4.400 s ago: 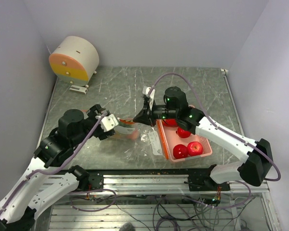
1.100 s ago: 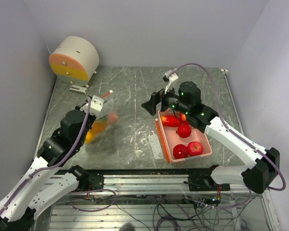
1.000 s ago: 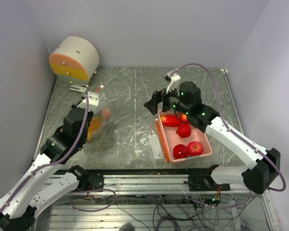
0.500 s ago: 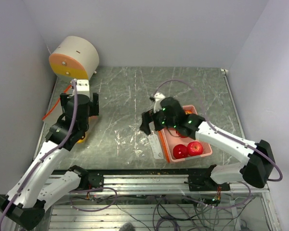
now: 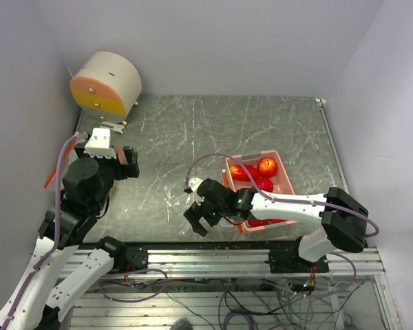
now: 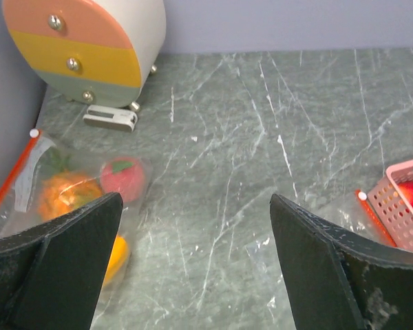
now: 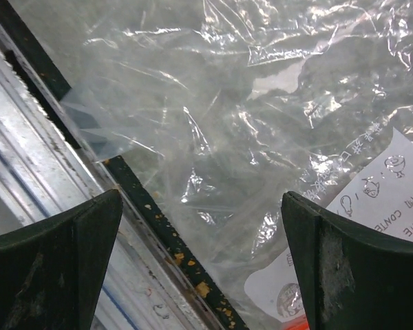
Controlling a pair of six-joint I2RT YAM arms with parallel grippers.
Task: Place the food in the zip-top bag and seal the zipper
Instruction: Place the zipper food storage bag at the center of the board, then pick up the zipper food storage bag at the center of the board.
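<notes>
The left gripper hangs over the table with its fingers spread wide and nothing between them. The right gripper, just as wide and empty, hovers over a flat clear bag at the near edge. The zip-top bag lies far left by the wall, with a bumpy orange fruit and a pink peach inside. Red apples sit in the pink basket on the right.

Left pincer, at middle left of the top view, has its jaws spread wide. Right pincer, lower centre, likewise spread, arm folded leftward.
</notes>
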